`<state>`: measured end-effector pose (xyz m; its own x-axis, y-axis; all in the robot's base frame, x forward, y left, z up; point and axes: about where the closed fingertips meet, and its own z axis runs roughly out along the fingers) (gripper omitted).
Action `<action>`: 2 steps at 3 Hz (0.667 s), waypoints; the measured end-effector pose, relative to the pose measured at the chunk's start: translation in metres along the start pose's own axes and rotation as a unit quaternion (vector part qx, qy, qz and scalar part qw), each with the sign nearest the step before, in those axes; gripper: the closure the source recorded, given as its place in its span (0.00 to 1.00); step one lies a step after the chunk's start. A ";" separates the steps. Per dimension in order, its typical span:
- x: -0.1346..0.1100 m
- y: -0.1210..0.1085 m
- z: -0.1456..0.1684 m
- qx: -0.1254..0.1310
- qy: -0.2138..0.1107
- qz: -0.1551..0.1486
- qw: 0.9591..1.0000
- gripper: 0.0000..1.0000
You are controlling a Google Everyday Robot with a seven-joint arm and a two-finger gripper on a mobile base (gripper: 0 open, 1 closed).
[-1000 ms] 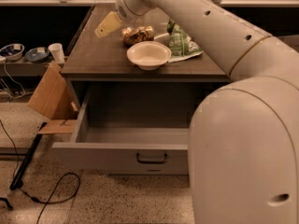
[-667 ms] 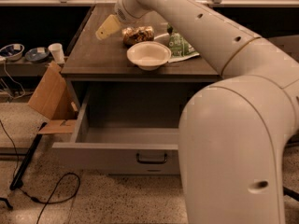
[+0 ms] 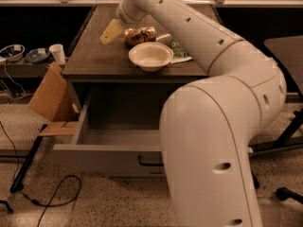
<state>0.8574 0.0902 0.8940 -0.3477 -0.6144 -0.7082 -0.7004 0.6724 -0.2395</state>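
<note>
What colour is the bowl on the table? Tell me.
White, clearest in the camera view; the gripper hangs beside the bowl, over the tabletop.

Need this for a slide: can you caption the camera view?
The gripper hangs over the tabletop beside a brown snack bag and a white bowl, above an open drawer.

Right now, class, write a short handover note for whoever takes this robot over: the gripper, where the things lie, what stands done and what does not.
Gripper: over the left rear of the tabletop, just left of the brown snack bag; contact with it cannot be told.
Things: white bowl in front of the bag; green packet right of the bowl, partly hidden.
Done: drawer under the top is pulled out.
Not done: bag, bowl and packet all rest on the top, none in the drawer.
</note>
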 end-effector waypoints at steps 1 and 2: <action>0.006 -0.007 0.008 0.003 0.010 -0.006 1.000 0.00; 0.016 -0.014 0.019 0.001 0.027 -0.017 0.999 0.00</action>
<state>0.8733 0.0785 0.8730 -0.3573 -0.6587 -0.6622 -0.7115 0.6512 -0.2639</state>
